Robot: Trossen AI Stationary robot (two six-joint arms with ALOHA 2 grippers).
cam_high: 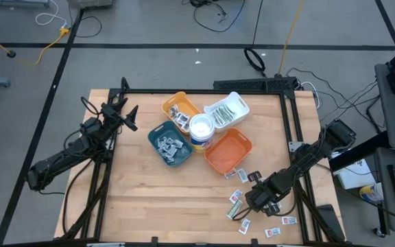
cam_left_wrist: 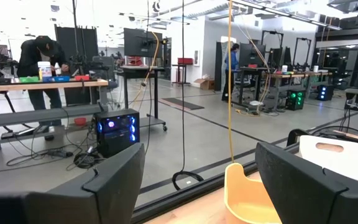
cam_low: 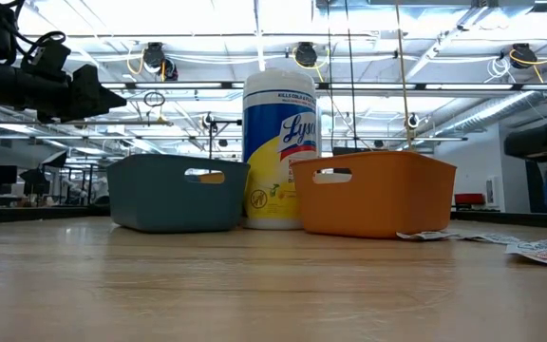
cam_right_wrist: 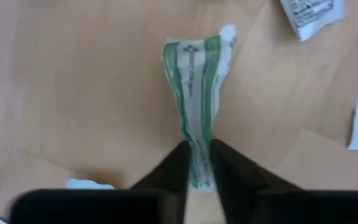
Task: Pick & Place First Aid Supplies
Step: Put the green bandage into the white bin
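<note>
Green-white strip packet point(cam_right_wrist: 196, 118) pinched at one end, crumpled, white packets point(cam_high: 252, 177) scattered flat on table nearby

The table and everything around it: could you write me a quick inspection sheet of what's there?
Surface: wooden table, bare at the front left.
Job's things: packets scattered near the front right; some in the trays.
Clutter: teal tray, orange tray, yellow tray, white tray, wipes tub.
Grippers: right gripper pinches a green strip; left gripper open, raised at the table's left.
Cables: on the floor behind.
Surroundings: lab benches, a person.
</note>
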